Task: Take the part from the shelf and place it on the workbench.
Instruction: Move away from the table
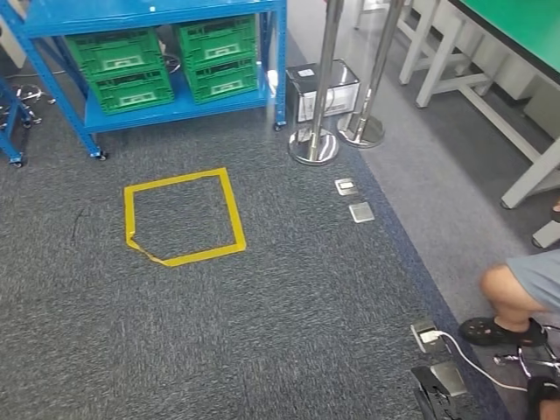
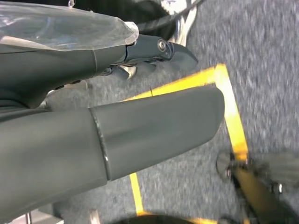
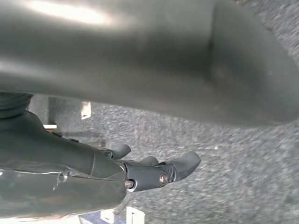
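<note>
Grey carpet floor [image 1: 297, 306] w/ yellow tape square [image 1: 184, 216] marked on it. Blue shelf [image 1: 158, 109] at far side, green crates [image 1: 122, 66] on lower level; part not discernible, can't tell if inside crates. Chrome posts [image 1: 316, 144] and clear box [image 1: 324, 87] to shelf's right. Green-topped surface [image 1: 528, 26] at far right. Seated person's leg [image 1: 508, 293] nearby. Left hand [image 2: 141, 93] hanging over tape, fingers apart, nothing held. Right hand [image 3: 141, 140] over carpet, fingers apart, empty.
</note>
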`<state>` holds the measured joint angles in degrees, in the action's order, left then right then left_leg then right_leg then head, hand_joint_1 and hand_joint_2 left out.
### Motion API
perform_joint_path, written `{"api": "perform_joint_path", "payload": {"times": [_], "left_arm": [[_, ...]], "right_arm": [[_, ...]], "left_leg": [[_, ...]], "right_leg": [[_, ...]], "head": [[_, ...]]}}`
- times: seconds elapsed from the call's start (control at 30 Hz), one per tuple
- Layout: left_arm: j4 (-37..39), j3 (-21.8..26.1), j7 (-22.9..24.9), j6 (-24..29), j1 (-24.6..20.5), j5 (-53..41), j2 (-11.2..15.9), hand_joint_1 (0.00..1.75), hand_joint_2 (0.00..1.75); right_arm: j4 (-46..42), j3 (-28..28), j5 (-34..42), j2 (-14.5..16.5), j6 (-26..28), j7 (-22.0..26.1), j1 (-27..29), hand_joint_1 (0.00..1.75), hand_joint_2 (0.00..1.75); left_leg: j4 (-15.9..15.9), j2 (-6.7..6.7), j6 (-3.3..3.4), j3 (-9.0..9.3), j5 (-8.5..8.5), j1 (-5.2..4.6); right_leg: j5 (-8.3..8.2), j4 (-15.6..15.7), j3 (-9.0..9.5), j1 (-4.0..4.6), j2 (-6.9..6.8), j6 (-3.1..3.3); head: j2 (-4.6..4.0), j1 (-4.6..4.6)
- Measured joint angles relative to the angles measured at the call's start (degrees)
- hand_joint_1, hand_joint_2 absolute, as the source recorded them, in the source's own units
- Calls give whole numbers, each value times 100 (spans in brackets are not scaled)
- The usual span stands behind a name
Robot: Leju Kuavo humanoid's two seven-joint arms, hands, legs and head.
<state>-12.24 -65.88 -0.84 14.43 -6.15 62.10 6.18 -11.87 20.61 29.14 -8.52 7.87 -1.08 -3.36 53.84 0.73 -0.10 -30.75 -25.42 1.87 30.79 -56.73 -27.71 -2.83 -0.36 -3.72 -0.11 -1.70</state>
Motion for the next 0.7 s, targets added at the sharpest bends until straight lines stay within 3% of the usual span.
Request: {"api": "perform_joint_path", "payload": {"times": [0.1, 0.13, 0.17, 0.2, 0.27, 0.33, 0.43, 0.5, 0.6, 0.63, 0.67, 0.7], "left_arm": [[0, 0, -1, 0, -11, -3, 13, 0, 0], [0, 0, -1, 0, -13, -3, 15, 0, 0], [0, 0, -1, 0, -13, -3, 14, 0, 0], [0, 0, -1, 0, -11, -3, 12, 0, 0], [0, -1, -1, 0, -13, -3, 3, 0, 0], [0, -2, -1, 0, -34, -3, -3, 0, 0], [0, -2, -1, -1, -40, 1, 3, 0, 0], [0, -2, -1, -4, -32, 5, 10, 0, 0], [0, -2, -4, -10, -48, 3, 9, 0, 0], [0, -2, -8, -11, -48, 1, 9, 0, 0], [0, -2, -11, -13, -43, -1, 9, 0, 0], [0, -2, -16, -14, -37, -2, 11, 0, 0]], "right_arm": [[0, 0, 0, 7, -1, 1, 0, 0, 0], [1, 0, 0, 7, -1, -1, 7, 0, 0], [1, 0, 0, 7, -1, -3, 16, 0, 0], [2, 0, 0, 7, -1, -6, 25, 0, 0], [7, 0, 0, 7, 0, -7, 35, 0, 0], [15, 0, 0, 7, 0, -7, 30, 0, 0], [16, 0, 0, 9, -15, -4, 11, 0, 0], [14, 0, 0, 10, -38, 9, 5, 0, 0], [13, 0, 0, 11, -56, 29, 3, 0, 0], [13, 0, 0, 12, -58, 31, 2, 0, 0], [13, 0, 0, 13, -62, 32, 2, 0, 0], [13, 0, -1, 13, -64, 32, 1, 0, 0]], "left_leg": [[-7, -37, 104, 78, -83, -68], [-7, -68, 122, 118, -118, -95], [-7, -106, 130, 169, -156, -117], [-7, -147, 127, 232, -198, -130], [3, -220, 97, 343, -290, -146], [17, -290, 48, 364, -352, -155], [-13, -339, -25, 353, -381, -148], [254, -260, -74, 240, -547, -151], [1449, -144, -122, -423, -1028, -149], [1743, -137, -126, -619, -1076, -149], [1816, -133, -121, -712, -1001, -150], [1637, -127, -108, -680, -809, -151]], "right_leg": [[533, -1376, -738, 55, 8, 56], [559, -1654, -929, 73, 10, 82], [452, -1689, -1010, 92, 14, 113], [227, -1477, -973, 111, 24, 150], [-322, -680, -723, 158, 115, 222], [-532, -100, -528, 188, 208, 255], [-477, 53, -462, 184, 185, 289], [-467, 111, -405, 163, 133, 337], [-417, 133, -344, 187, 36, 406], [-393, 133, -320, 198, 7, 419], [-369, 133, -287, 206, -18, 426], [-342, 133, -248, 212, -40, 426]], "head": [[0, -108], [0, -130], [0, -142], [0, -150], [0, -165], [0, -176], [0, -160], [0, -95], [0, 16], [0, 36], [0, 48], [0, 59]]}}
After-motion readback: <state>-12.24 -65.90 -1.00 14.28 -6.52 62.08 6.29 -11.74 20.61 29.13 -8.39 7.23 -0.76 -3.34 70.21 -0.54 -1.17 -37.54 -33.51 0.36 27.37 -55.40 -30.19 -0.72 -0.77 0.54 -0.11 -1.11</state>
